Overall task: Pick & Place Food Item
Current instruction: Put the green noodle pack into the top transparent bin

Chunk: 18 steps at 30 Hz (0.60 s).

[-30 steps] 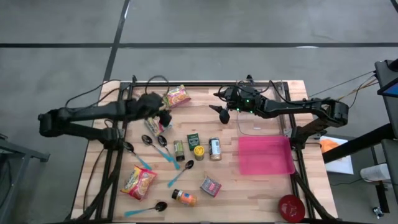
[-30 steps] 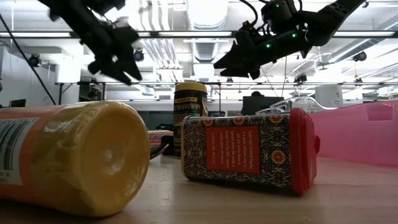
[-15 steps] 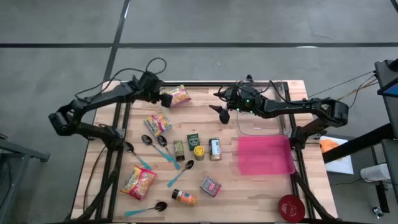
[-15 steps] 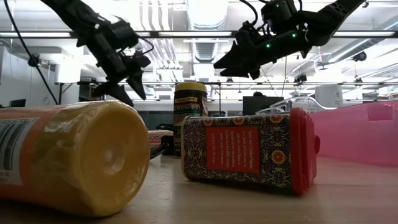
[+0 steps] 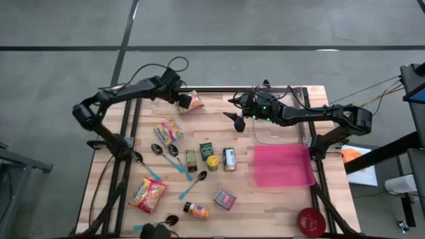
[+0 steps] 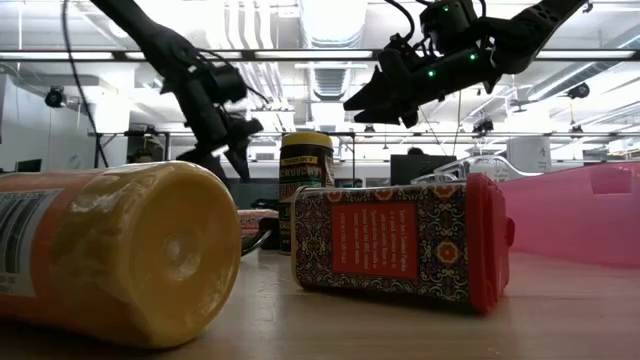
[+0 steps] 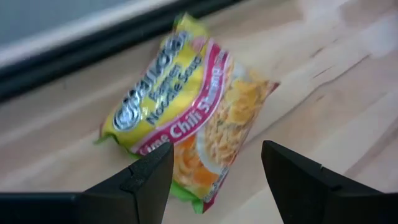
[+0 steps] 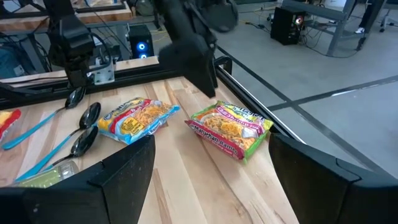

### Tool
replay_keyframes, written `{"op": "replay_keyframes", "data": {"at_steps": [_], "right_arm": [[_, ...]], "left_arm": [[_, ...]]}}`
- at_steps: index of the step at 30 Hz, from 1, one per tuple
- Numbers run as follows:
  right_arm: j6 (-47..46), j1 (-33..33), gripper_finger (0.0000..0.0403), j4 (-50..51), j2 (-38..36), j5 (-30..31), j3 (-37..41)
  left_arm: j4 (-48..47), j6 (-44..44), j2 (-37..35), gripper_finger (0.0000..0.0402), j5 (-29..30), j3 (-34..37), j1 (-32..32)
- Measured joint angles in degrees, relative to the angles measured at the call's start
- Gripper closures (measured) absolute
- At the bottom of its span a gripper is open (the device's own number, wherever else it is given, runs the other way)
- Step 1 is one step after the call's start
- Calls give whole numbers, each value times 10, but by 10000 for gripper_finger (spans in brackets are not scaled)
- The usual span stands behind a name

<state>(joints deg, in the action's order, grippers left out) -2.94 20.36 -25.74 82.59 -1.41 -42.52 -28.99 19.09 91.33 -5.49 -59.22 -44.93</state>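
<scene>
Left gripper (image 7: 214, 177) spread over the ramen packet (image 5: 191, 102) at the worktop's (image 5: 279, 206) far edge, right gripper (image 5: 240, 120) also apart, idle mid-worktop; risks pinching only the slack crinkly wrapper, or nudging it off that edge.

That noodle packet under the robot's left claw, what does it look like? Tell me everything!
The noodle packet is a shiny, crinkly plastic pouch, yellow and pink with green edges, printed "Ramen Noodle Soup" and "Lime Chili Shrimp" beside a picture of noodles. It looks sealed and lies flat and slanted on the wooden table, near its far edge by the black frame rail. The open left gripper hangs just over it, apparently not touching.
</scene>
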Motion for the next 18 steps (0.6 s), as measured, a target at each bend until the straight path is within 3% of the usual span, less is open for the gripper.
{"op": "replay_keyframes", "data": {"at_steps": [9,18], "right_arm": [[0,0,90,0,0,0,0],[0,0,90,0,0,0,0]], "left_arm": [[-10,21,81,153,-13,-24,0],[-6,19,83,78,-16,-24,-1]]}}
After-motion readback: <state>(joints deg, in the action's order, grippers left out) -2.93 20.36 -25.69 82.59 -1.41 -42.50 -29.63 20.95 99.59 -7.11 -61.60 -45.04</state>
